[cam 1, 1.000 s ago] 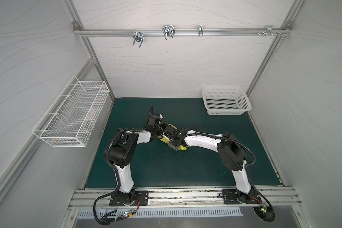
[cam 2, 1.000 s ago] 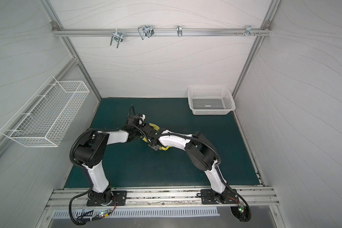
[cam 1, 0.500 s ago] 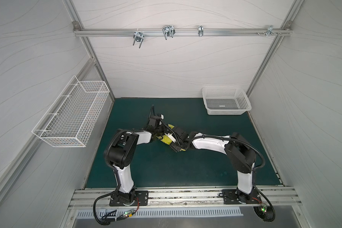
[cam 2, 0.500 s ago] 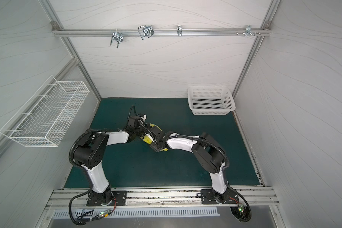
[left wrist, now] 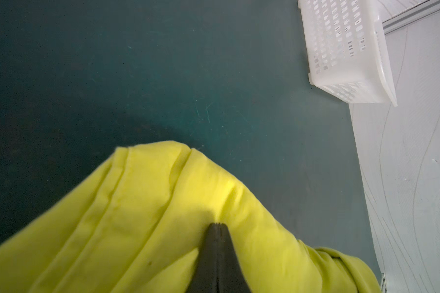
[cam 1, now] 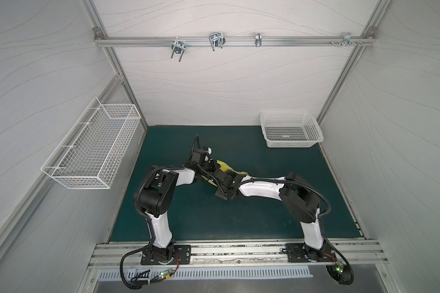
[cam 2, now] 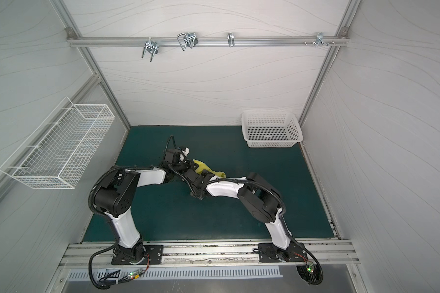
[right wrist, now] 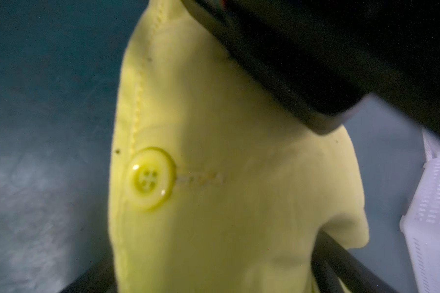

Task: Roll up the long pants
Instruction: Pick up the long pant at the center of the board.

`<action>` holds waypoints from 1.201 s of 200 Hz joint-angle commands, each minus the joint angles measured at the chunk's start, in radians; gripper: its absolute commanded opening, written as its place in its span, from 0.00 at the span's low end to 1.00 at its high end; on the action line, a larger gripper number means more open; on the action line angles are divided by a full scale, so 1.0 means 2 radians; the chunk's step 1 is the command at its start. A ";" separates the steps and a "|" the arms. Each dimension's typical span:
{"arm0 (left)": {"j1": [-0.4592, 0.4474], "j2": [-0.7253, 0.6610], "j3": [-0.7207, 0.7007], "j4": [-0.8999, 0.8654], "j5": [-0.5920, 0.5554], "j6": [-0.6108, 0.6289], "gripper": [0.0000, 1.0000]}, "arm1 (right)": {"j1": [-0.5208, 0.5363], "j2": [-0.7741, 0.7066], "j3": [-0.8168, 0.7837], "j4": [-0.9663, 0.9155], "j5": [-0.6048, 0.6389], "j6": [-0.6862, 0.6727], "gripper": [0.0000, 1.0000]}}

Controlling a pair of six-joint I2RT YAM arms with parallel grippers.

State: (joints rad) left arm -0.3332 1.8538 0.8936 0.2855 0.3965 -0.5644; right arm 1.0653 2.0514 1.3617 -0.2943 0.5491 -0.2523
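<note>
The long pants [cam 1: 225,166] are a bunched yellow-green bundle on the middle of the green mat, also visible at the pants [cam 2: 201,165], mostly hidden under both wrists. My left gripper [left wrist: 217,225] is shut, its tips pinching a puckered fold of the pants [left wrist: 142,203]; from above it sits at the left gripper [cam 1: 210,166]. My right gripper [right wrist: 214,274] is open wide, with the pants [right wrist: 239,152] lying between its dark fingers [right wrist: 341,261]. A yellow button [right wrist: 150,177] faces that wrist camera. From above, the right gripper [cam 1: 217,176] meets the bundle from the right.
A white plastic basket [cam 1: 290,132] stands at the mat's back right corner, also seen as the basket [left wrist: 346,50]. A white wire basket [cam 1: 92,147] hangs on the left wall. A rail with metal hooks [cam 1: 214,43] crosses the back wall. The green mat [cam 1: 214,218] reaches the front rail.
My right gripper has opened and let go of the fabric. The left gripper has stayed shut on the bundle, and both arms have barely shifted.
</note>
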 commanded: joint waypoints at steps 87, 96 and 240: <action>-0.013 0.026 -0.061 -0.197 0.050 0.027 0.00 | -0.079 0.091 -0.017 -0.023 -0.077 -0.009 0.00; -0.013 0.020 -0.065 -0.197 0.055 0.027 0.00 | -0.080 0.089 -0.024 -0.019 -0.073 -0.005 0.00; -0.032 -0.311 -0.090 -0.388 -0.032 -0.071 0.00 | -0.081 0.014 -0.089 -0.035 -0.119 0.060 0.00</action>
State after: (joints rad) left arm -0.3595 1.4315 0.7563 -0.1749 0.1272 -0.6617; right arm 1.0489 1.9305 1.2324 -0.1688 0.0212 -0.3885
